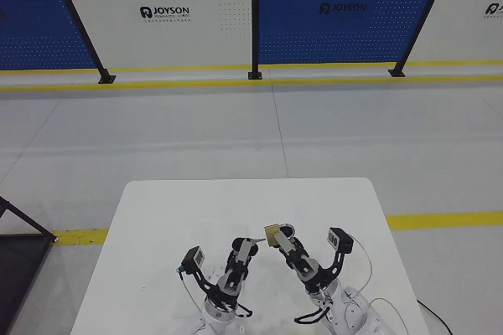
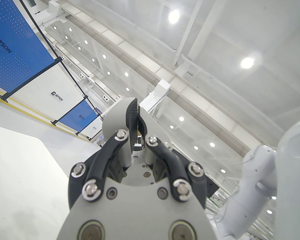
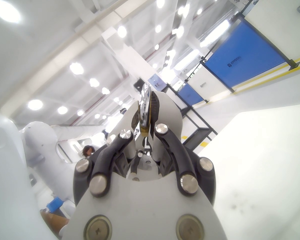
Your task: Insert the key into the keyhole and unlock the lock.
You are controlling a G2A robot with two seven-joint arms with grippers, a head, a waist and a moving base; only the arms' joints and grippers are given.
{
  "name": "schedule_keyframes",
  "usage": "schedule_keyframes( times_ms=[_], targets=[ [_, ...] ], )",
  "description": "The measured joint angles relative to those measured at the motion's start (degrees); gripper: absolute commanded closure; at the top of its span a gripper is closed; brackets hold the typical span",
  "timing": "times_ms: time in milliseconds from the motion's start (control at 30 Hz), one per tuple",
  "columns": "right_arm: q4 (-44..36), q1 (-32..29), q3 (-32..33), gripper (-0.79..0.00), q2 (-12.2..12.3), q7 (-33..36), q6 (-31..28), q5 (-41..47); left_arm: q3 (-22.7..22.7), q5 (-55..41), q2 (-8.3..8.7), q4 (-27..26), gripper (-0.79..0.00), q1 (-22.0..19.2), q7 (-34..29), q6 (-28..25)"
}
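Note:
My right gripper (image 3: 147, 101) is shut on the lock (image 3: 144, 116), a brass padlock with a silver shackle that stands up between the pads. In the top view the lock (image 1: 272, 235) is held above the near middle of the white table (image 1: 235, 201), its brass body facing the left gripper (image 1: 247, 248). The left gripper (image 2: 136, 112) is shut, its ribbed pads pressed on a thin tan sliver that looks like the key (image 2: 139, 106). Most of the key is hidden. The two grippers are a short gap apart, both pointing away from the robot.
A black metal frame (image 1: 8, 219) stands on the floor off the table's left side. Blue and white partition panels (image 1: 335, 29) line the far side of the room. The table's far half lies bare ahead of both grippers.

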Motion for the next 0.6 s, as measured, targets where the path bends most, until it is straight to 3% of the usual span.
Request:
schedule_keyframes(
  times_ms=[600],
  targets=[
    [0.0, 0.0, 0.0, 0.0, 0.0, 0.0, 0.0, 0.0, 0.2, 1.3, -1.22, 0.9, 0.0, -0.6, 0.9, 1.2]
  ],
)
